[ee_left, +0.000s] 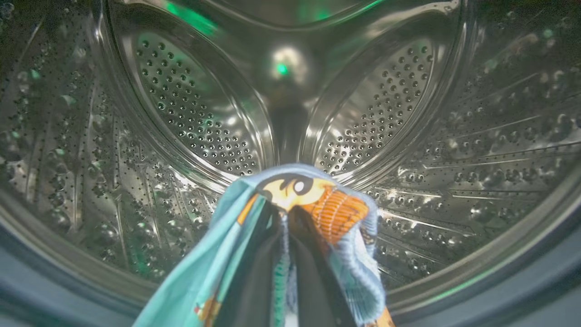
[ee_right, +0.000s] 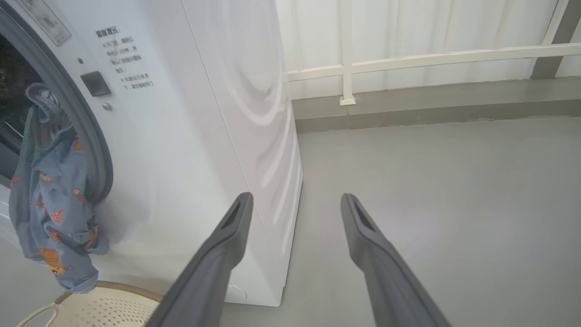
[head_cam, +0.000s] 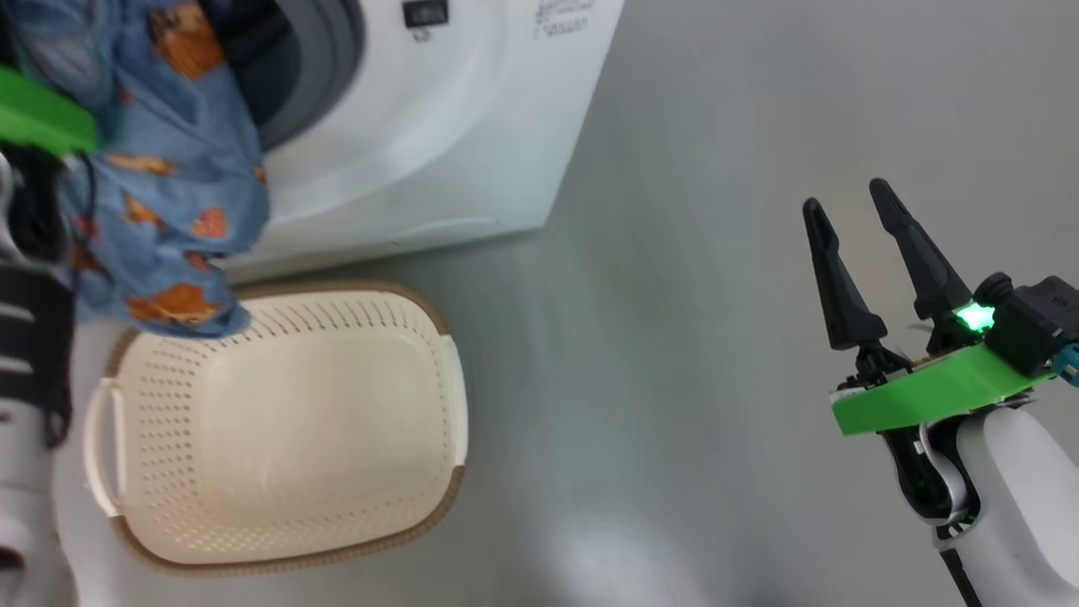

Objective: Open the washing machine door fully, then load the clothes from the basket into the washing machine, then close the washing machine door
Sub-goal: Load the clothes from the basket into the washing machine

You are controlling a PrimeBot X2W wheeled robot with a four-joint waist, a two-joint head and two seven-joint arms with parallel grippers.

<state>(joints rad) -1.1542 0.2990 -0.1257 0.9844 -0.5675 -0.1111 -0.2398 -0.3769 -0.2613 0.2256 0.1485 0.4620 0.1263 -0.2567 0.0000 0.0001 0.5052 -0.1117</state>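
My left tool [ee_left: 285, 213] is clamped shut on a blue garment [ee_left: 338, 211] with an orange animal print, and its fingers point into the steel drum [ee_left: 195, 113]. In the head view the garment hangs out of the washer [head_cam: 438, 126] opening, across the grey gasket [head_cam: 333, 59]. Its lower end drapes down over the far rim of the basket [head_cam: 278, 421]. The basket sits on the floor [head_cam: 716, 337] just in front of the washer. My right tool [head_cam: 847, 198] is spread wide and grips nothing, well off to the right above the floor.
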